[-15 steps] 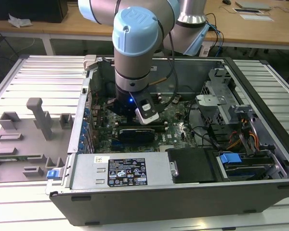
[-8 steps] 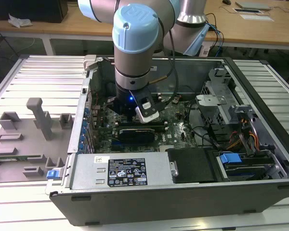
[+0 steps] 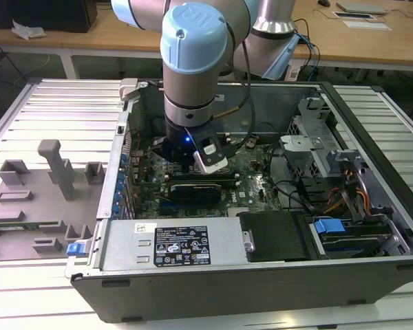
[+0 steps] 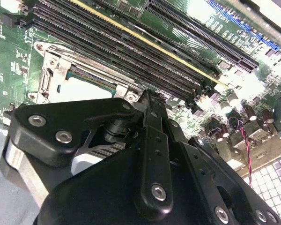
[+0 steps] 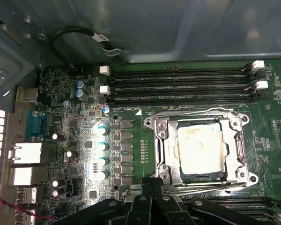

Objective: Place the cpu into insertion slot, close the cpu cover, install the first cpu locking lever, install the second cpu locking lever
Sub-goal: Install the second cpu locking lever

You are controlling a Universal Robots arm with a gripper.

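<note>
Lying open on a ribbed white metal table [image 3: 372,110], a large dark grey steel computer case [image 3: 261,289] is seen in the exterior view, with the blue-and-grey jointed robot arm [image 3: 193,62] reaching down into it from above.

A green printed motherboard [image 5: 79,140] is fixed flat on the case floor. Long narrow black memory slots [image 5: 178,84] run beside the socket.

The insertion slot [image 5: 154,154], a square silver-rimmed metal socket, is set in the board near the memory slots. The cpu cover [image 5: 236,145], a thin silver metal frame with a square window, appears to lie down over it. Two thin wire levers are seen along the socket edges; whether they are latched cannot be told.

The cpu [image 5: 199,150], a small flat square chip with a dull silver-grey, slightly smudged top, is seated inside the slot and shows through the cover window.

The black metal pincer [image 4: 147,101] hangs just beside the socket edge in both wrist views. Its fingers are brought tight together and nothing is held.

Handling, as judged: the chip is light, rigid and fragile underneath, best taken by its edges. The cover is thin, stiff and springy, best pressed on its frame.
</note>
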